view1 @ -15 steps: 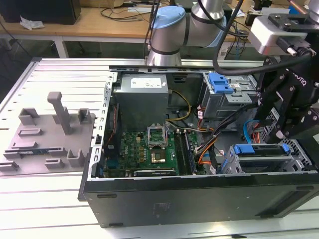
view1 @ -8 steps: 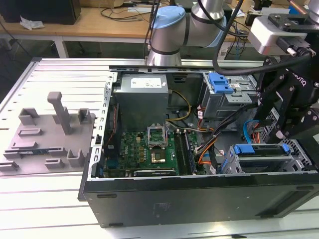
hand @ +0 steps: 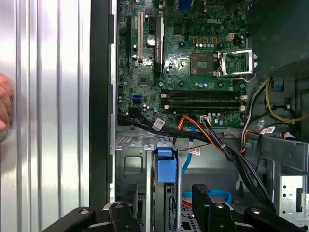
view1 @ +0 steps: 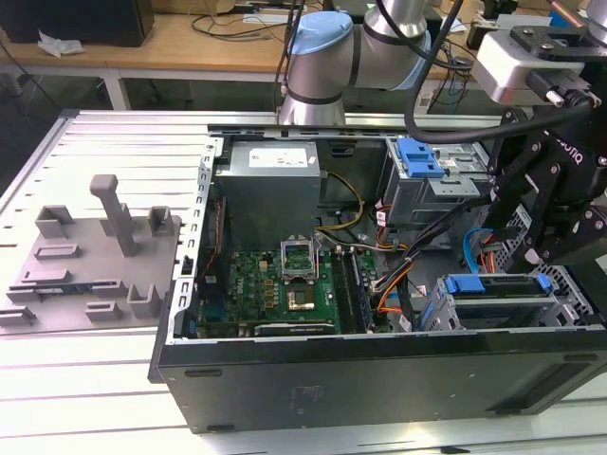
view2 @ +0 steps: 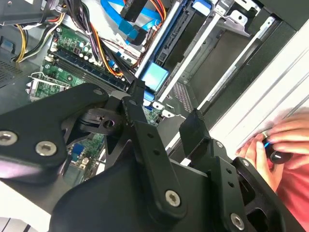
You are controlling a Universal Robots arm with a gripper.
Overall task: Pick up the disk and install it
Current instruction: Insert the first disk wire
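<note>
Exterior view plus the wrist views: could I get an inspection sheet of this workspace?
Surface: slotted metal table bearing an open computer case.
Job's things: disk in its blue carrier sits in the case's drive cage.
Clutter: grey fixture plate at the exterior view's left.
Grippers: gripper open, holding nothing, over the drive cage.
Cables: orange, blue and black cables run inside the case.
Surroundings: a person's hands beside the case.

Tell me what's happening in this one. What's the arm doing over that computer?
The arm's gripper hangs open over the drive cage of the open computer case, holding nothing. The disk, in its blue carrier, sits in that cage just below the gripper. It looks slotted in, though how fully it is seated cannot be told. A person's hands hold a small black object beside the case.
</note>
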